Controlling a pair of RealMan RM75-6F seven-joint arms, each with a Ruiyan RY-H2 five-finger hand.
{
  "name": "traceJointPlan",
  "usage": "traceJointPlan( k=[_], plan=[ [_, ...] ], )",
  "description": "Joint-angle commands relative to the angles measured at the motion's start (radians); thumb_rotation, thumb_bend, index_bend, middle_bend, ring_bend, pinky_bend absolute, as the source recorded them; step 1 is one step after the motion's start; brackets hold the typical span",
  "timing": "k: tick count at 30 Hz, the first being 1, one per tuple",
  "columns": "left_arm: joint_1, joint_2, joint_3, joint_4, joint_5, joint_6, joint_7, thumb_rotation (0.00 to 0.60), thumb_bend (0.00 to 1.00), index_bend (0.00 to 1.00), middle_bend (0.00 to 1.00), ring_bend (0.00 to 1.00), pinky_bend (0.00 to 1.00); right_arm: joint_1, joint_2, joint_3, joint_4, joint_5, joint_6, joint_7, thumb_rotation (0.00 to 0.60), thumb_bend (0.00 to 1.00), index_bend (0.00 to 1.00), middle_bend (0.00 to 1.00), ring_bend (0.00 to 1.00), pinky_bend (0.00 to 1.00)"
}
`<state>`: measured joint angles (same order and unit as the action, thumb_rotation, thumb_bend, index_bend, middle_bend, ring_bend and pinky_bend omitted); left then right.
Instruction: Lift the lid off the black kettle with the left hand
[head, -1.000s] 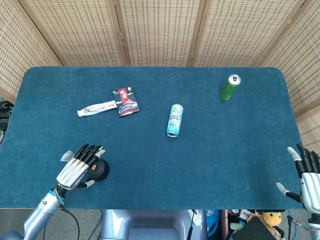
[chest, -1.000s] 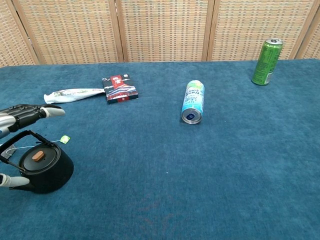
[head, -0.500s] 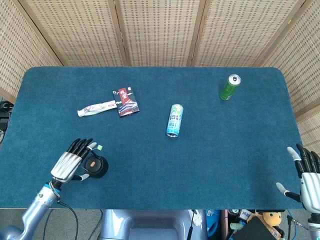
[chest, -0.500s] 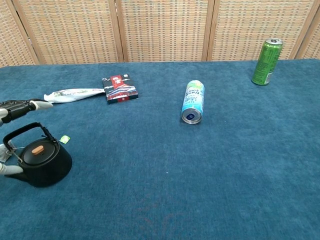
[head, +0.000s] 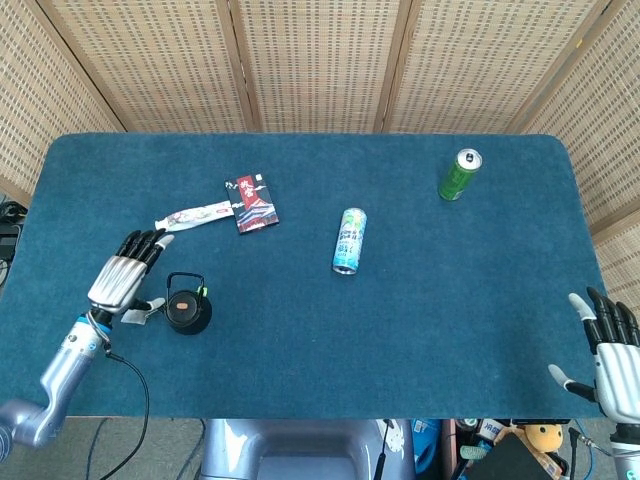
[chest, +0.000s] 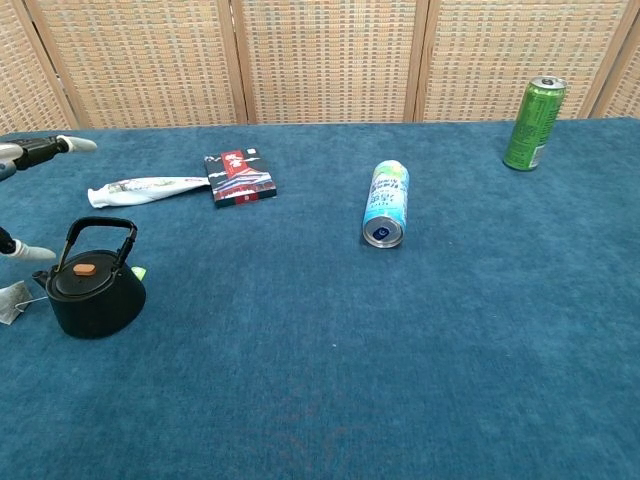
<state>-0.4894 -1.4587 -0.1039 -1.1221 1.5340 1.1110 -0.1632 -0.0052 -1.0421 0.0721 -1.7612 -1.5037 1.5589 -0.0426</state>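
The black kettle (head: 187, 313) (chest: 95, 297) stands upright near the table's front left, its handle raised. Its lid (chest: 82, 277) with a small brown knob sits on top. A tea bag on a string (chest: 12, 301) lies just left of it. My left hand (head: 121, 280) hovers just left of the kettle, fingers spread, holding nothing and not touching it. In the chest view only its fingertips (chest: 42, 148) and thumb tip (chest: 26, 251) reach in from the left edge. My right hand (head: 608, 349) stays spread and empty at the front right corner.
A white sachet (head: 192, 216) (chest: 140, 189) and a red-black packet (head: 253, 203) (chest: 240, 178) lie behind the kettle. A pale can (head: 348, 241) (chest: 386, 204) lies on its side mid-table. A green can (head: 459, 175) (chest: 533, 123) stands at the back right.
My left hand has drawn back from over the kettle, to the left and away from the front edge. The kettle has slid further from the front edge and its handle now stands upright.
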Motion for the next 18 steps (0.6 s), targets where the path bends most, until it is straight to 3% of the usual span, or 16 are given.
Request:
traceJointPlan(
  k=[1,7,13,18],
  plan=[
    [0.013,0.048,0.016,-0.034,0.035,0.063,-0.080,0.600,0.16,0.00,0.00,0.00,0.00,0.000,0.000,-0.001,0.000,-0.001,0.000,0.000,0.600,0.00,0.00,0.00,0.00,0.00],
    [0.045,0.159,0.047,-0.166,0.057,0.112,-0.101,0.600,0.16,0.02,0.00,0.00,0.00,0.001,0.001,-0.004,0.000,-0.006,-0.003,0.005,0.600,0.00,0.00,0.00,0.00,0.00],
    [0.029,0.227,0.030,-0.349,-0.063,0.001,0.035,0.600,0.16,0.35,0.00,0.00,0.00,-0.001,0.007,-0.007,-0.003,-0.016,0.004,0.016,0.600,0.00,0.00,0.00,0.00,0.00],
    [0.014,0.214,0.006,-0.424,-0.176,-0.052,0.149,0.600,0.20,0.42,0.00,0.00,0.00,-0.001,0.011,-0.005,-0.002,-0.014,0.004,0.026,0.600,0.00,0.00,0.00,0.00,0.00]
  ],
)
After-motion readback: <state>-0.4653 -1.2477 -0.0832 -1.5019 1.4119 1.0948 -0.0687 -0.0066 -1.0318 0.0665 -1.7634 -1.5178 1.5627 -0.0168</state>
